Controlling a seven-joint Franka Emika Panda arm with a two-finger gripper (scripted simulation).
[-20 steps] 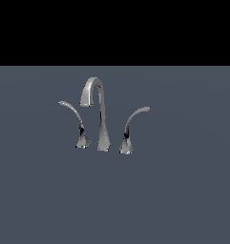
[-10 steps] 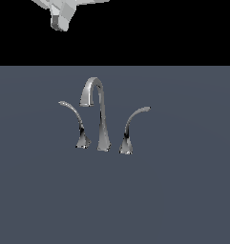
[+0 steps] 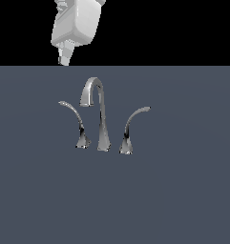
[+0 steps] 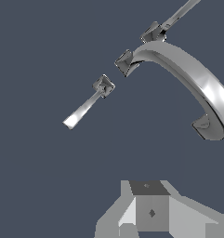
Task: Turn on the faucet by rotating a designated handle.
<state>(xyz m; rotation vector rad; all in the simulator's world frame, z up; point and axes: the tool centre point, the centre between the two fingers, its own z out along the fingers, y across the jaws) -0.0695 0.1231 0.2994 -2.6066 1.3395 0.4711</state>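
Observation:
The chrome faucet stands on the grey surface, its tall gooseneck spout (image 3: pixel 101 114) in the middle. The handle (image 3: pixel 74 120), a slender S-curved lever with dark patches at its base, is on the exterior view's left. A thicker, brighter lever (image 3: pixel 130 126) is on the right. My gripper (image 3: pixel 64 58) hangs high above and behind the handle's tip, well clear of it, fingers together and empty. In the wrist view the spout (image 4: pixel 192 79) arcs large, the thin lever (image 4: pixel 176 14) looks like the handle, the brighter lever (image 4: pixel 85 108) lies apart, and the gripper (image 4: pixel 150 211) is at the edge.
The flat grey surface (image 3: pixel 183 190) spreads around the faucet. Black background lies behind it. Nothing else shows.
My gripper has come down into the exterior view from the top, now lower and larger above the handle side. The faucet has not moved.

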